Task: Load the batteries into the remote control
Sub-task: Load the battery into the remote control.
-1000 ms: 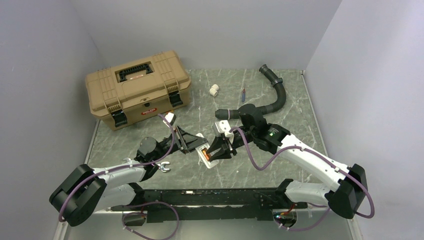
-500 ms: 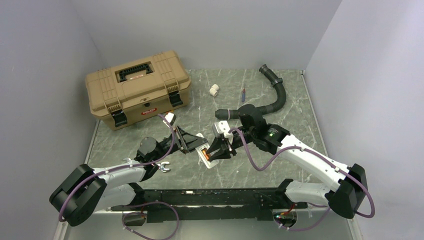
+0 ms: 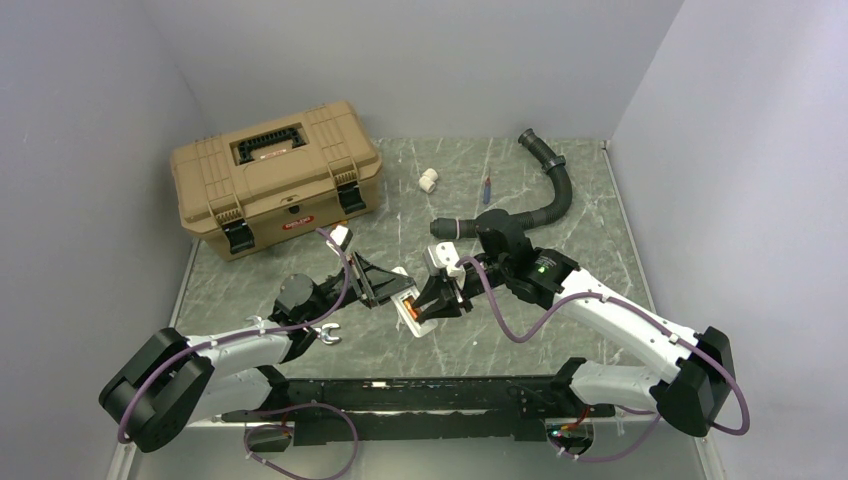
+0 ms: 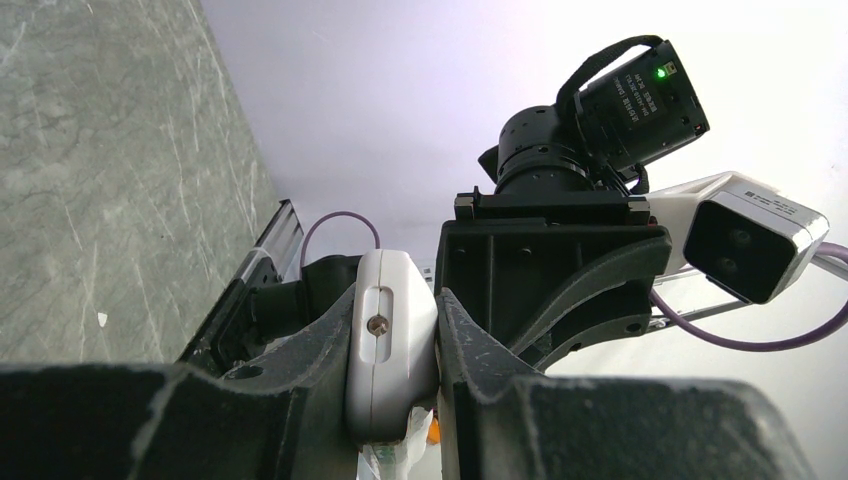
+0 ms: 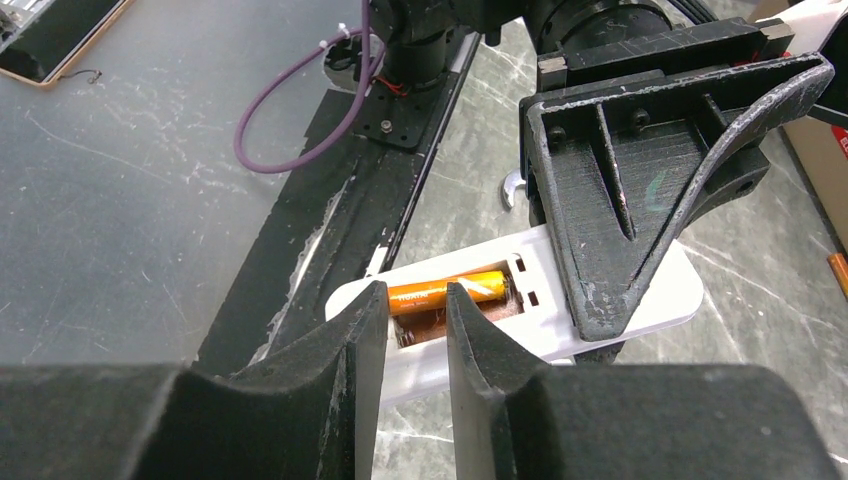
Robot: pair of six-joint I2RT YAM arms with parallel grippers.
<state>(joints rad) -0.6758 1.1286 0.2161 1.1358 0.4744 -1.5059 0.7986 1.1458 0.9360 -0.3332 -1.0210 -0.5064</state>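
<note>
Top external shows the left gripper [image 3: 398, 293] shut on the slim white plastic remote control [image 3: 421, 323], carrying it clear of the grey marbled table [image 3: 560, 215]. The right gripper [image 3: 425, 303] meets it nose to nose, right at the left fingertips, and a streak of orange shows in the remote between them.

Left wrist looks along its own black fingers [image 4: 325, 350], which pinch one rounded end of the remote from both sides. The right gripper's body looms just beyond.

Right wrist gives the best look. The remote lies back-up just past the right fingertips with its battery recess [image 5: 430, 328] uncovered, and one small orange-copper cylindrical battery [image 5: 445, 292] lies lengthwise in the slot farther from the hand. The right jaws stand partly apart with nothing between them, their tips over that cell, seemingly pressing or nudging it home. The nearer slot looks dark and probably empty, though I cannot tell for sure.

One cell appears nearly seated. A second, and any cover, seem left to do.
</note>
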